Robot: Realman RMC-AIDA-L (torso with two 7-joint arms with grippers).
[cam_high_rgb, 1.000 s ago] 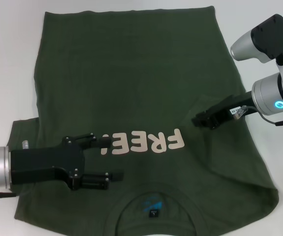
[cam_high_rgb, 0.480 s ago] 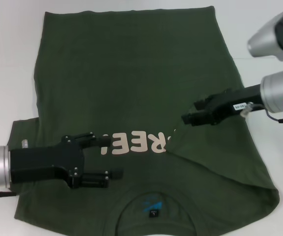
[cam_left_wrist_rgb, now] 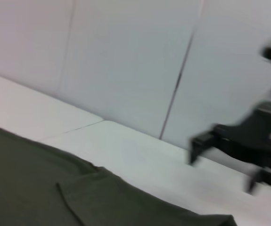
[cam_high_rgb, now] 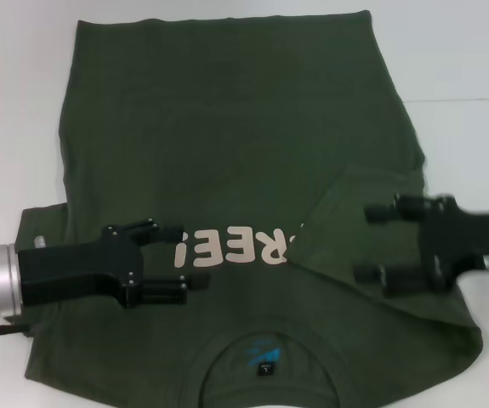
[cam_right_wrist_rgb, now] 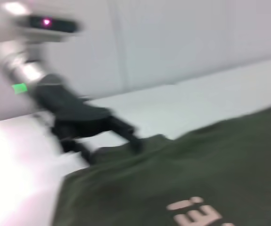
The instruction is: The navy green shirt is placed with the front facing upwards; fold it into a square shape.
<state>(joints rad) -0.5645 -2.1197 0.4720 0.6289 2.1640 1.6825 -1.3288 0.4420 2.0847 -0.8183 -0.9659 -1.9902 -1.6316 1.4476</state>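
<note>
Right gripper swung nearer, open — navy green shirt sleeve folded inward.

Even, bright overhead light fills the head view; the white table looks nearly washed out, with only soft, faint shadows along the shirt edges and folds. The left gripper is sharp there, while the right gripper smears slightly along its arm. In the left wrist view the right gripper is motion-blurred and the whole picture is soft. The right wrist view is heavily smeared, with the left gripper streaked and the shirt lettering fuzzy.
</note>
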